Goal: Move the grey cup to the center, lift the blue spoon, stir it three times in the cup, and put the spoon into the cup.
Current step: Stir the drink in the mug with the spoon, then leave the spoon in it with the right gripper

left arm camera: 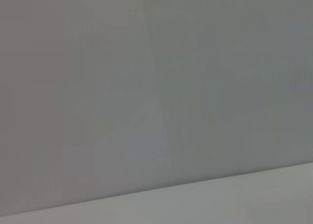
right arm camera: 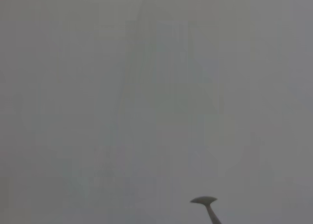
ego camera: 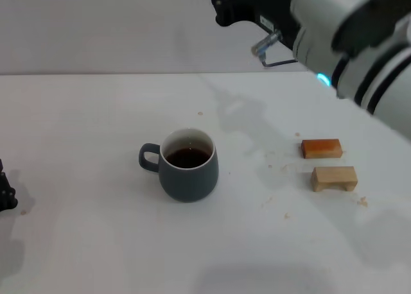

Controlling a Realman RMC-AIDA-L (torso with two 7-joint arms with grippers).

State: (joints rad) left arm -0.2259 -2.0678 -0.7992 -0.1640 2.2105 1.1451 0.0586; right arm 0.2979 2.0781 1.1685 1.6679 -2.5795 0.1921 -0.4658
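Head view: right end effector (ego camera: 225, 8) raised beyond grey cup (ego camera: 188, 165); grip state unclear.

Open counter (ego camera: 96, 108) left of and behind the grey cup (ego camera: 188, 167), and along the near edge. Two wooden blocks (ego camera: 327, 162) well to the cup's right, with a clear lane between. Right arm overhead at far right; left tool (ego camera: 5, 192) at the left edge.
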